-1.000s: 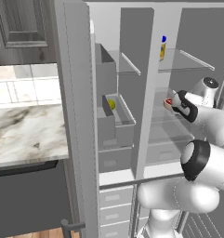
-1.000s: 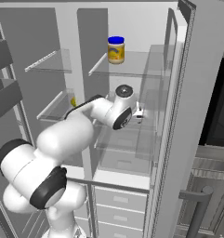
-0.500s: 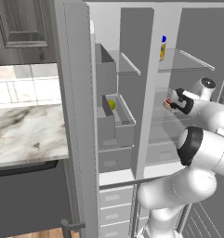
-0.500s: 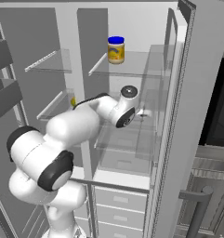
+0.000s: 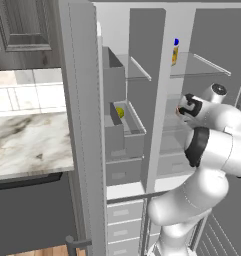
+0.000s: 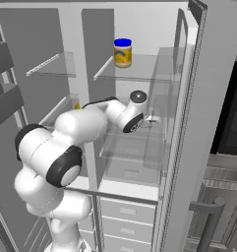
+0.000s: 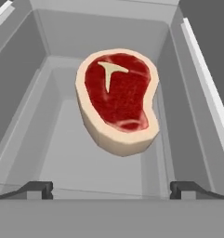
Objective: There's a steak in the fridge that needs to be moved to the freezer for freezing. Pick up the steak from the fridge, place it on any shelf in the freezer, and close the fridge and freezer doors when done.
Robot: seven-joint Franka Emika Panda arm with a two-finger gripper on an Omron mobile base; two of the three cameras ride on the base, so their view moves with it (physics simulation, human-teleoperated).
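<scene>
End effector [image 7: 111,188] spread wide before steak [image 7: 118,104], jar [image 6: 122,52] on upper shelf [image 6: 139,74]

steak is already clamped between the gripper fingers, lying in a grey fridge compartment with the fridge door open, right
Not clamped. In the hand view the steak lies ahead of the gripper, whose fingertips stand wide apart with nothing between them. The rest holds: the steak lies in a grey fridge compartment, and the fridge door is open.
</scene>
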